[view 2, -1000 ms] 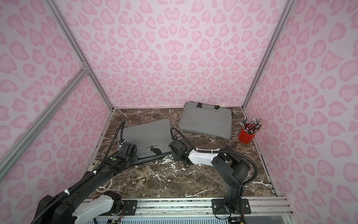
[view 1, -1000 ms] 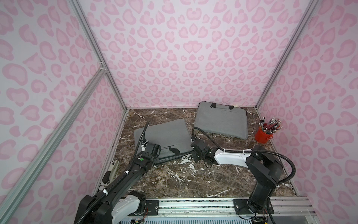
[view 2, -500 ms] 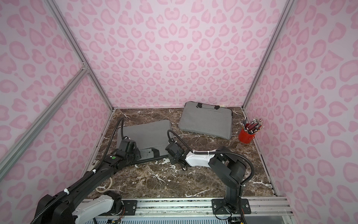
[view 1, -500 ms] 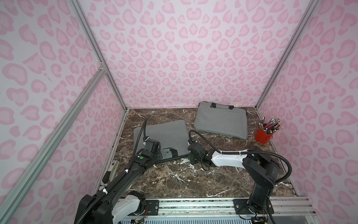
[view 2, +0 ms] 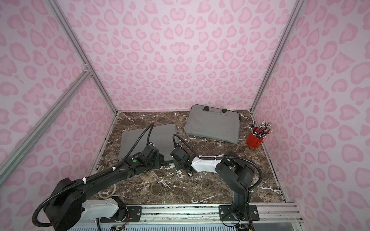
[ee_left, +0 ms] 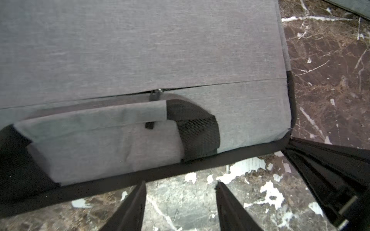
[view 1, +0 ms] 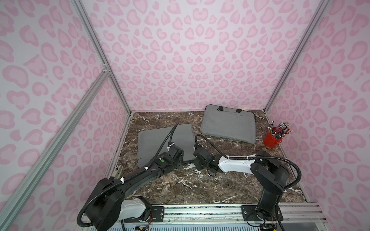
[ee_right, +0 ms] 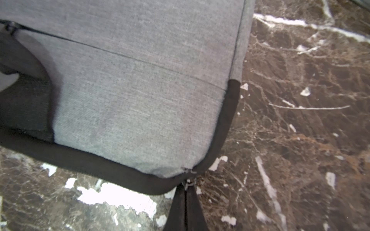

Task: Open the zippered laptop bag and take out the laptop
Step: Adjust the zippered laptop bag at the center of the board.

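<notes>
Left gripper parted, empty, just short of laptop bag zip edge. Right gripper clamped tight on zipper pull at bag corner. Bag flat on marble table, 10 o'clock of centre; second grey bag at 1 o'clock, apart; red pencil cup at 3 o'clock.

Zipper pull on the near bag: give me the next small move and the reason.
Probably draw the right gripper gently along the front edge's black zipper band. It is shut on the zipper pull at a corner of the near bag, that band looks closed, and the left gripper stands open, bracing nothing.
</notes>
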You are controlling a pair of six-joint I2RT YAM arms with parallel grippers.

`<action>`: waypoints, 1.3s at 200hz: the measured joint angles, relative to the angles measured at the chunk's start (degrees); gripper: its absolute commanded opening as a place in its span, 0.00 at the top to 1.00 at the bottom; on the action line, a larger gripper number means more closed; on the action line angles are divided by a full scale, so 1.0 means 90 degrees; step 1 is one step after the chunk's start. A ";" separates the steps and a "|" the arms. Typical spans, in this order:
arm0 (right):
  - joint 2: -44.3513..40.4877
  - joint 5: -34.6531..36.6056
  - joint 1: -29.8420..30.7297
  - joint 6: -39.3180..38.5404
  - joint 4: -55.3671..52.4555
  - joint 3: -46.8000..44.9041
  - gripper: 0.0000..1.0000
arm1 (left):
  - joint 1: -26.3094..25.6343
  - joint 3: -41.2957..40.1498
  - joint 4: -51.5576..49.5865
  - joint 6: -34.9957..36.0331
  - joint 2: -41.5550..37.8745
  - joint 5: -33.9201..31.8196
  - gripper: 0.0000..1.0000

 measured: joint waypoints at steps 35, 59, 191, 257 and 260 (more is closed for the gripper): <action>0.0000 -0.0049 0.0029 0.0092 0.0007 0.0000 1.00 | -0.0192 0.0272 0.0231 0.0051 0.0670 -0.0202 0.35; 0.0000 -0.0100 0.0046 0.0092 0.0007 0.0000 1.00 | -0.0291 0.0495 0.0289 0.0046 0.1042 -0.0391 0.35; -0.0313 -0.0257 -0.0219 -0.0061 0.0168 -0.0282 1.00 | -0.0376 0.0670 0.0206 -0.0214 0.1715 -0.1052 1.00; -0.0573 -0.0607 -0.0612 -0.0595 0.0542 -0.0551 1.00 | -0.0379 0.0401 0.0600 0.0126 0.1137 -0.0957 1.00; -0.0573 -0.0612 -0.0617 -0.0600 0.0546 -0.0551 1.00 | -0.0379 0.0384 0.0614 0.0148 0.1110 -0.0954 1.00</action>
